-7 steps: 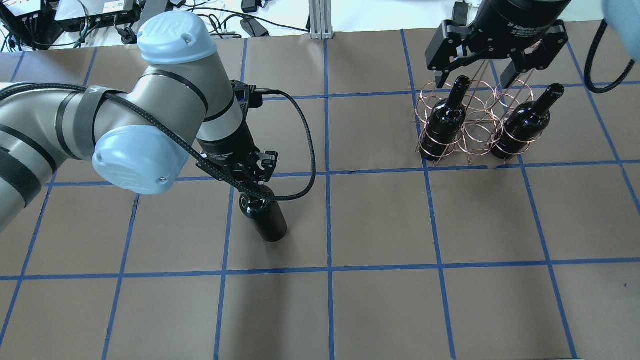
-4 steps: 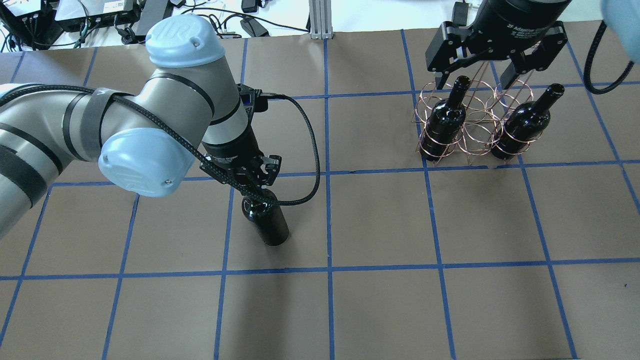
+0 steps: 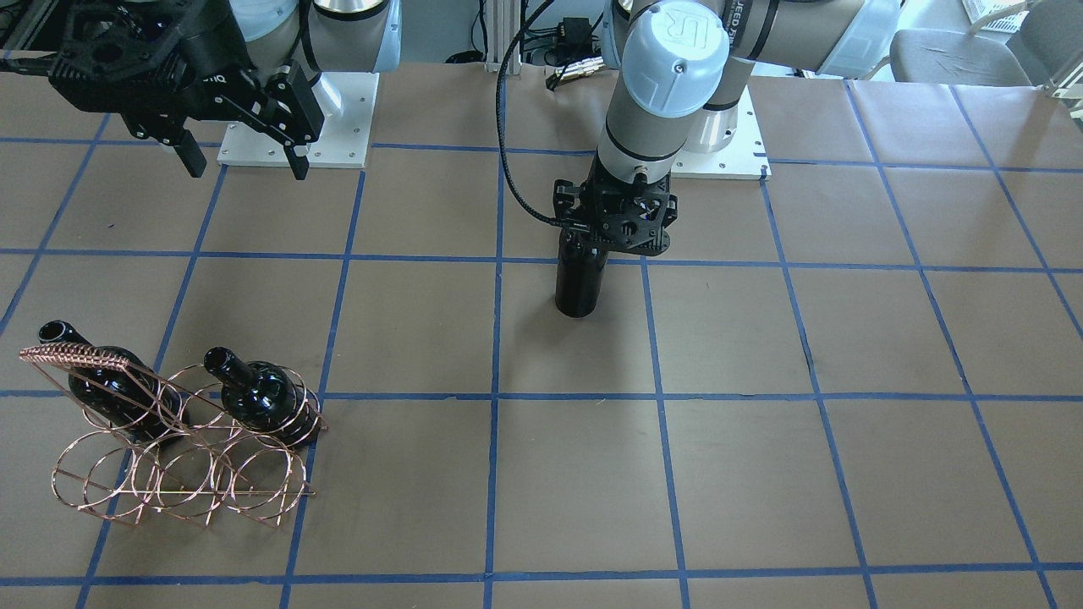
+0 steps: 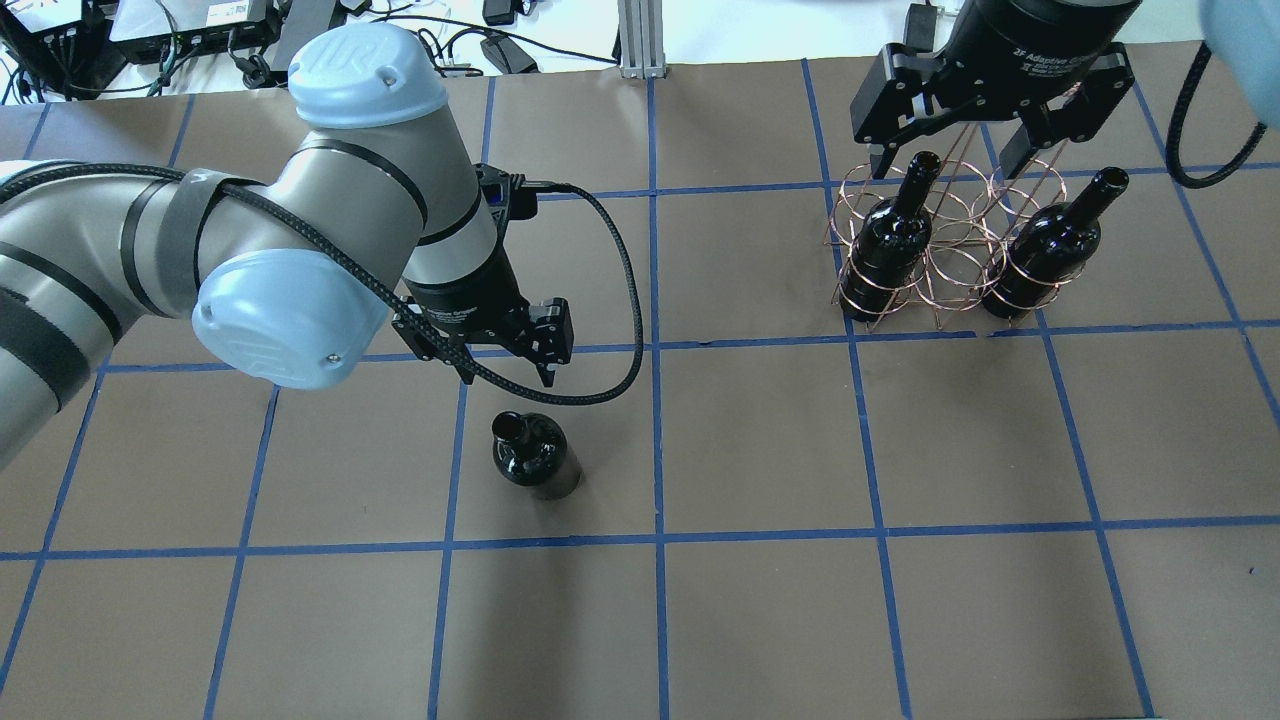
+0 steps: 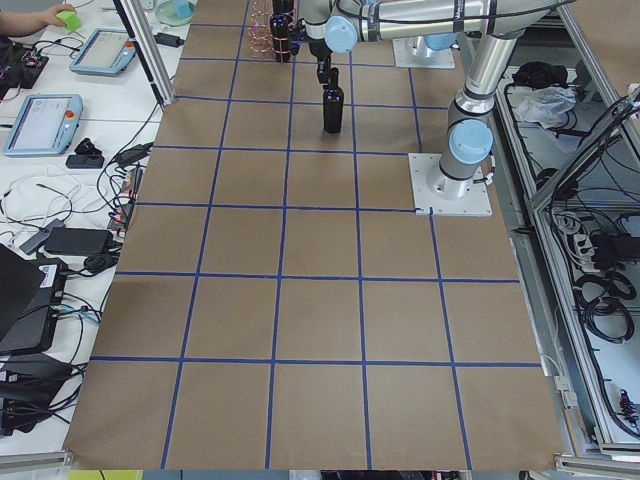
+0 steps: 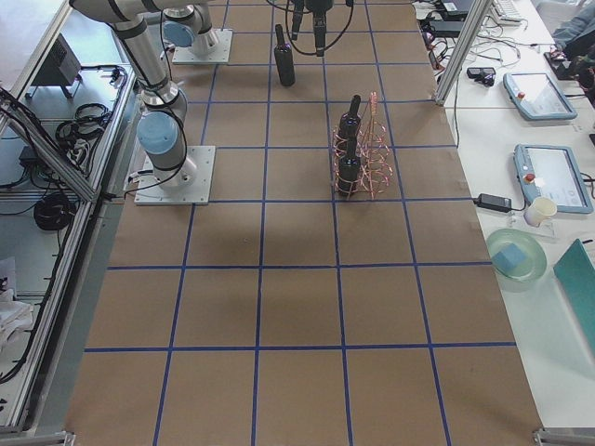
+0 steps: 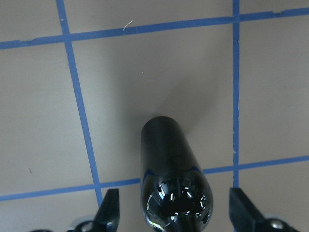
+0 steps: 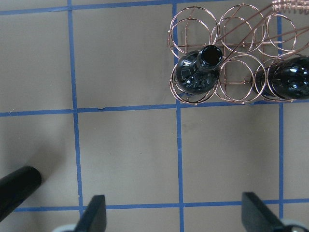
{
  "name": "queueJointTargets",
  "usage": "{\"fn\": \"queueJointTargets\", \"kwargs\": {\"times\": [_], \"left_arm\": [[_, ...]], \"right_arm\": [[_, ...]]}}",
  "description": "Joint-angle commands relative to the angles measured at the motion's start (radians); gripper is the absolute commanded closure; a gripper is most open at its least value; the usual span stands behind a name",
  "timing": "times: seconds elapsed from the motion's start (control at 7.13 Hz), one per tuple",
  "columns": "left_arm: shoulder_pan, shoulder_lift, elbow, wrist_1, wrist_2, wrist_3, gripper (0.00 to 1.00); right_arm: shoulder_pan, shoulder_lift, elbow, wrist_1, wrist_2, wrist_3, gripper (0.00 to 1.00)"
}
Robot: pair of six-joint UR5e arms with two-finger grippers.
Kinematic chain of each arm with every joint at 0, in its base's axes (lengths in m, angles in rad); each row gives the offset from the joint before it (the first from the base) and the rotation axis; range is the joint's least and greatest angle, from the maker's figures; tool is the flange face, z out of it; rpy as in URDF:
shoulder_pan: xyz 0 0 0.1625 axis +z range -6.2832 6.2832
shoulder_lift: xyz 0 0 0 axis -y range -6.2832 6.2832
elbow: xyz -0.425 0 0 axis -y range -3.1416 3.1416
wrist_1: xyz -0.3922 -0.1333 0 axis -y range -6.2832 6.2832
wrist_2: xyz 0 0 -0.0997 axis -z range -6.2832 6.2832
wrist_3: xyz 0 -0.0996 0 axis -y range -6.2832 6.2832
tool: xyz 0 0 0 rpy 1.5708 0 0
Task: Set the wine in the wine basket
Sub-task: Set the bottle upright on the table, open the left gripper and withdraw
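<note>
1. The left pincer (image 4: 508, 376) has just let go. A second ago it was clamped on the neck of the wine (image 4: 530, 458), and the bottle leaned. Now its jaws stand wide and it has barely risen, with a finger on either side of the bottle's top and touching nothing.
2. The wine stands upright and alone on the desk (image 4: 760, 600), left of centre and well apart from the wine basket (image 3: 173, 440) at the far right.
3. The right pincer (image 4: 945, 160) hangs wide and empty over the basket. Two look-alike bottles (image 4: 885, 250) (image 4: 1050, 250) stand in the outer rings, and the ring between them (image 8: 239, 79) is free.
4. Judgement: the release looks like a reset, not progress. The bottle has only been stood up straight, so the carry to the basket is all still to do.
5. The next move calls for a fresh, squarer hold on the neck. Then comes a lift, a carry to the right and a descent into the free middle ring.
6. Risks: the glossy glass may slip or tip. The gap between the neighbouring bottles and wires also looks tight.
</note>
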Motion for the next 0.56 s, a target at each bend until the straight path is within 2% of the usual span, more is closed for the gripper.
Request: {"fn": "queueJointTargets", "kwargs": {"times": [0.0, 0.14, 0.28, 0.42], "left_arm": [[0.036, 0.009, 0.134, -0.077, 0.021, 0.002, 0.00], [0.109, 0.006, 0.247, -0.167, 0.024, 0.014, 0.00], [0.193, 0.009, 0.312, -0.202, 0.021, 0.043, 0.00], [0.261, 0.011, 0.335, -0.205, 0.025, 0.143, 0.00]], "right_arm": [[0.000, -0.001, 0.000, 0.000, 0.000, 0.000, 0.00], [0.000, 0.000, 0.000, 0.001, 0.000, -0.002, 0.00], [0.000, 0.000, 0.000, -0.002, -0.002, -0.008, 0.00], [0.000, 0.005, -0.002, -0.006, -0.002, -0.009, 0.00]]}}
